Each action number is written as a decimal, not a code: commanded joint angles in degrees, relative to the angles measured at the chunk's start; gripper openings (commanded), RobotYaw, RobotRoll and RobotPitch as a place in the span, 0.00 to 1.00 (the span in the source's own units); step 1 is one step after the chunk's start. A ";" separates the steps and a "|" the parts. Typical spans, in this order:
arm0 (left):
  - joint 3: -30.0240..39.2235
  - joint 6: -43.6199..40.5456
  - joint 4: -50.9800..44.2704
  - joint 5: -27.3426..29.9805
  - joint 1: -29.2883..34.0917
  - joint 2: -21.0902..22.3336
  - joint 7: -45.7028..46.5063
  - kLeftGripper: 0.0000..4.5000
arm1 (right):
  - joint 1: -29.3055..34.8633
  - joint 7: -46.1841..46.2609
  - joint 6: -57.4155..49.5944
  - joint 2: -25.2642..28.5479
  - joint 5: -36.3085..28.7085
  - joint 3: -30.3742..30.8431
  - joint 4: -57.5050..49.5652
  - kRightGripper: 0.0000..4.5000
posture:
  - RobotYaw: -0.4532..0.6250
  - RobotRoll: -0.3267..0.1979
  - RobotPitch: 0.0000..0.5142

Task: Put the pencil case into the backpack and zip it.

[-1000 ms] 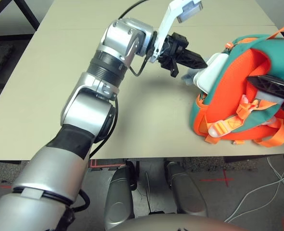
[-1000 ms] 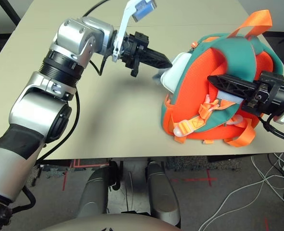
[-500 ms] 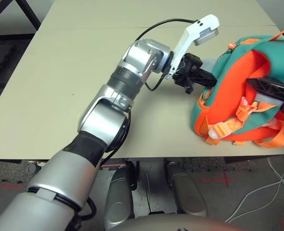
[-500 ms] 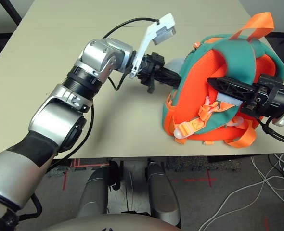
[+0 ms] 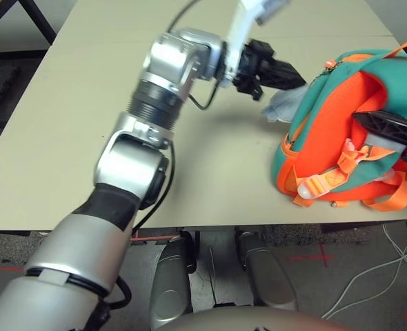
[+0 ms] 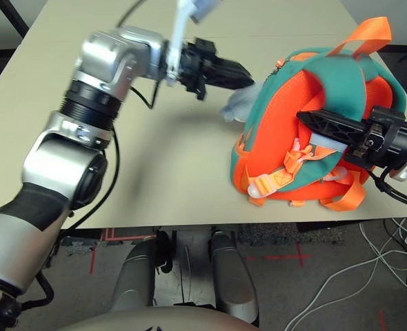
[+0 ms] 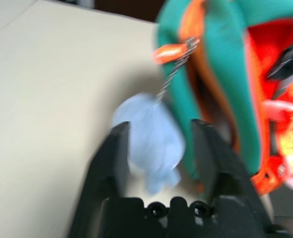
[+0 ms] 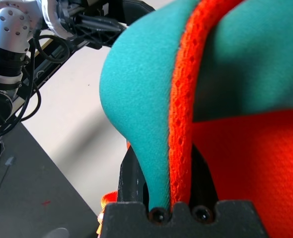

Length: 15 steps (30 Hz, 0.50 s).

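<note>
The backpack [image 6: 314, 131] is pinched at a teal-and-orange edge by the right gripper [image 8: 161, 163]. The left gripper [image 7: 159, 148] is held open, seemingly empty, the plush charm [image 7: 151, 141] seen between its fingers.

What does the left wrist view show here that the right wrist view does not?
Only the left wrist view shows the light blue plush charm hanging on its chain from an orange zipper pull, framed by the open left claw. Only the right wrist view shows the right claw clamped on a fold of fabric, with the silver left arm beyond. Both show the small teal fabric backpack with orange trim and the beige table.
</note>
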<state>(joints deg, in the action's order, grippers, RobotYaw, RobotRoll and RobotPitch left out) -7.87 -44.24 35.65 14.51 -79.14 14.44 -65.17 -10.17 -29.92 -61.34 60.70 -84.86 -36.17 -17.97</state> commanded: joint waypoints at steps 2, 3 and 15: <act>1.61 1.17 7.00 0.69 1.39 -3.01 2.14 0.95 | -1.41 -1.23 0.32 0.02 0.42 1.49 -0.47 0.01 | 0.23 0.62 0.37; 2.39 1.07 9.42 1.04 1.31 -4.12 2.57 1.00 | -1.59 -1.24 0.35 -0.03 0.49 1.52 -0.49 0.01 | 0.23 0.62 0.36; 8.72 8.98 30.35 0.23 0.10 -10.53 5.00 1.00 | 0.51 0.79 0.67 -1.64 -0.99 -0.44 -3.18 0.01 | 0.18 0.62 0.35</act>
<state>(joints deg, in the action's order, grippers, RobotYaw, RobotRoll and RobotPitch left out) 0.04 -36.30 64.22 14.99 -78.22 4.49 -60.85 -10.13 -29.32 -61.17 59.60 -84.52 -35.21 -19.19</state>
